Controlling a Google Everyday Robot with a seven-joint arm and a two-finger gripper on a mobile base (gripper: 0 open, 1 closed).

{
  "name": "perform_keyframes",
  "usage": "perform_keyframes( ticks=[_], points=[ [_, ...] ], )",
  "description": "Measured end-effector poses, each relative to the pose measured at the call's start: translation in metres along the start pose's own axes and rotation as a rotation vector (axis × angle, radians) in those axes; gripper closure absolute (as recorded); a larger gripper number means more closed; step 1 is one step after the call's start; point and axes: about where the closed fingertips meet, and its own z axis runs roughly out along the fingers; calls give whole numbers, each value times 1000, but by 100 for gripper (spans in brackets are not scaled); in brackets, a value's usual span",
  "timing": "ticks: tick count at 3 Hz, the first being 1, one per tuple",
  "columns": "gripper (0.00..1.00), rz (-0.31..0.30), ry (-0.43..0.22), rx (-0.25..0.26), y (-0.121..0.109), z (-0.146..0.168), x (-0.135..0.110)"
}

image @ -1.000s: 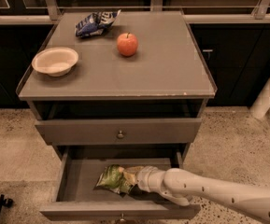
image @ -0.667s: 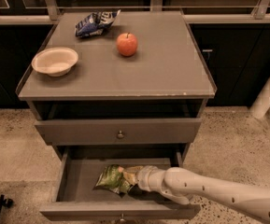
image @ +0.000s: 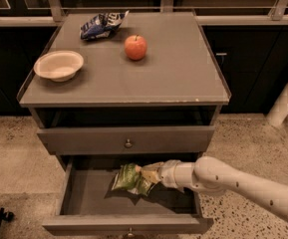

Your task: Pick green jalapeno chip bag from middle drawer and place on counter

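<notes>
One bag gripped inside the open middle drawer point(image: 83, 195).
Reaching in from the right on a pale arm point(image: 243, 183), end effector point(image: 151, 175) pinched onto the right edge of the green jalapeno chip bag point(image: 129, 179), over the drawer floor with a shadow beneath. Up on the table point(image: 183, 78): blue-and-white chip bag point(image: 101, 25), apple point(image: 135, 47), pale bowl point(image: 59, 65). Shut just above the open one: upper drawer front point(image: 126, 139).

Break-room look: counter point(image: 183, 73) with apple point(image: 135, 47), bowl point(image: 59, 65); speckled floor point(image: 255, 136); gripper point(image: 151, 175) inside middle drawer point(image: 86, 195).
</notes>
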Motion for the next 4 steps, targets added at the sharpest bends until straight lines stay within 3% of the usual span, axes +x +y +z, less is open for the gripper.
perform_keyframes(
  ticks=[2,3,4],
  points=[
    [100,62,110,-203,62,-81,-3],
    [100,60,141,-286,83,-85,4],
    [100,60,141,-287,83,-85,4]
  ],
)
